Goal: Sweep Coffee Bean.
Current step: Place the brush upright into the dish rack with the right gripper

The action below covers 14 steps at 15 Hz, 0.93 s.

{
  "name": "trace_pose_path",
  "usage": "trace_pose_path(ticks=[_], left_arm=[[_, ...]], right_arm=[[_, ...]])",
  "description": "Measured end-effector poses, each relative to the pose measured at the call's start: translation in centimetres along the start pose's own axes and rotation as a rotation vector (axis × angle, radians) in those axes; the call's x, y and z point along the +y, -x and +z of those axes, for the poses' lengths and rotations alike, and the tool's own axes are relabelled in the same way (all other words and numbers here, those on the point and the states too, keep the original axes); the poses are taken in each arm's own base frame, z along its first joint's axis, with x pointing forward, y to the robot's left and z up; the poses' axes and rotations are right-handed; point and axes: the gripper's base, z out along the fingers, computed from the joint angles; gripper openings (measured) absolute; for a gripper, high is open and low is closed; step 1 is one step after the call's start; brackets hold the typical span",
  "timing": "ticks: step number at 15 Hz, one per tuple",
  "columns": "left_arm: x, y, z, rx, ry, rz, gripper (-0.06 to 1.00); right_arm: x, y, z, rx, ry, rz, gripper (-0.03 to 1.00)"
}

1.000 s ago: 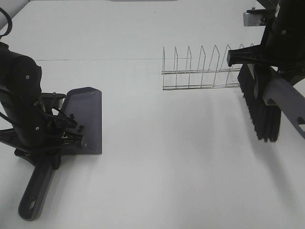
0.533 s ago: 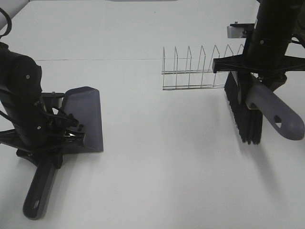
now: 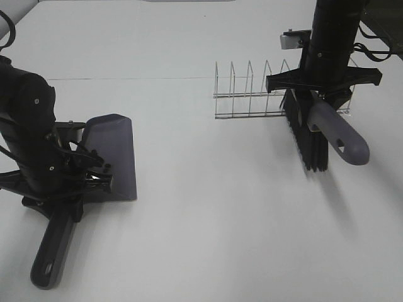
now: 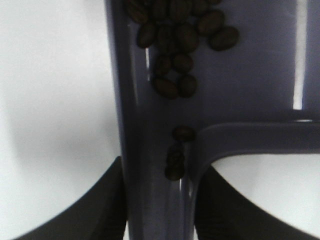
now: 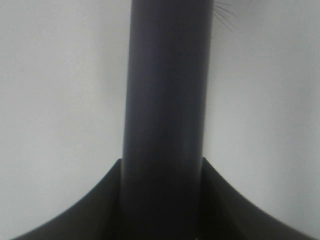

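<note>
Brush swung left, clenched in R claw; L claw grips glossy dustpan w/ beans

Wire rack: silver, a row of upright loops on two long rails, standing on the far right part of the table; part left of its right end hidden. Table white, matte. Thin dark line runs across it, meeting the rack's left end. Tiny dark speck near the far edge.
</note>
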Motion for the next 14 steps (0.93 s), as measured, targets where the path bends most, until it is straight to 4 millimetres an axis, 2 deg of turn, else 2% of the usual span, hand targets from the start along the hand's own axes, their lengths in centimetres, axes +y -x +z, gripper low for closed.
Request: trace_pose_path(ticks=[3,7,9,13,14], left_arm=[[0.0,0.0,0.0,0.000,0.000,0.000,0.34],[0.0,0.0,0.0,0.000,0.000,0.000,0.34],[0.0,0.0,0.0,0.000,0.000,0.000,0.34],[0.0,0.0,0.0,0.001,0.000,0.000,0.34],[0.0,0.0,0.0,0.002,0.001,0.000,0.34]], right_arm=[[-0.1,1.4,0.4,-0.025,-0.034,0.000,0.36],[-0.1,1.6,0.4,-0.036,-0.042,-0.001,0.36],[0.1,2.3,1.2,-0.049,-0.043,0.004,0.36],[0.4,4.6,1.8,-0.076,-0.044,0.025,0.36],[0.1,5.9,1.6,-0.113,-0.038,0.044,0.36]])
